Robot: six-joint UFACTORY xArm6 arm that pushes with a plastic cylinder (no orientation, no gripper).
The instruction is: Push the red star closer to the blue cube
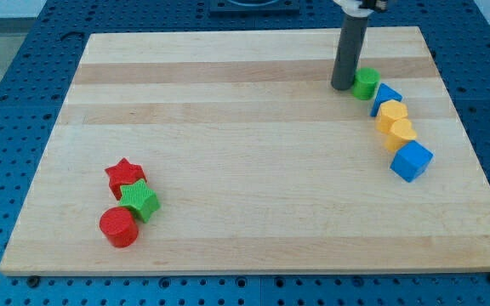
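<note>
Sitting at the counter point(253, 212)'s lower left against the green star point(140, 201), the red star point(124, 175) looked light, rigid and slippery, so you'd push its left flank toward the blue cube point(411, 161), your end effector, my tip point(342, 87), holding nothing beside the green cylinder point(366, 83).

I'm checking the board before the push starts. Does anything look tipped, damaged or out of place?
Nothing stands out. My tip sits just left of the green cylinder, far from the red star, which touches the green star. The blue cube sits flat on the wooden board.
</note>
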